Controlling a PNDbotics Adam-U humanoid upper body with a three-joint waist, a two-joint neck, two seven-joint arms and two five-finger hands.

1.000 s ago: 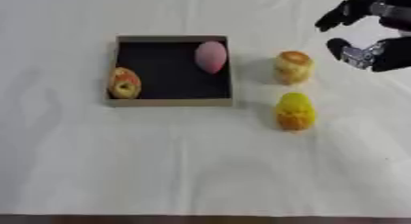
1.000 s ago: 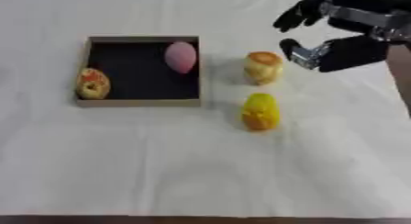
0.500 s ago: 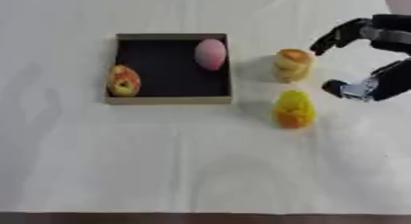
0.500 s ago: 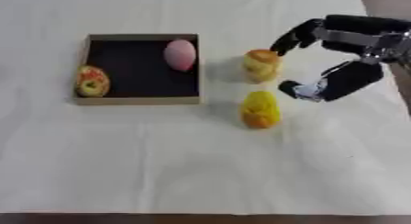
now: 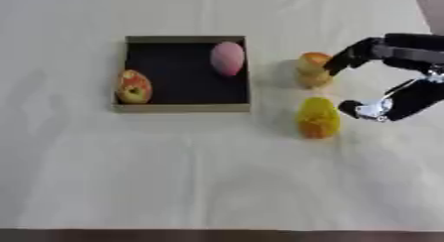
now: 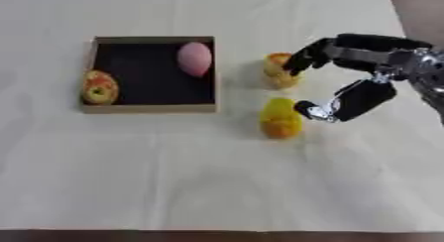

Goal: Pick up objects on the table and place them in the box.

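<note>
Reaching in from the upper right since a second ago, the right hand (image 6: 351, 82) now nears the two pieces right of the box (image 5: 184, 107), fingers spread apart and empty. White cloth (image 5: 217, 186) covers the table, with plenty of room. Inside the box lie a pink egg-shaped piece (image 5: 227, 58) and a red-yellow fruit (image 5: 134, 86). Outside, right of the box, stand an orange-topped piece (image 5: 312, 70) and a yellow piece (image 5: 317, 117); both look light, rigid and smooth, best gripped across their sides
</note>
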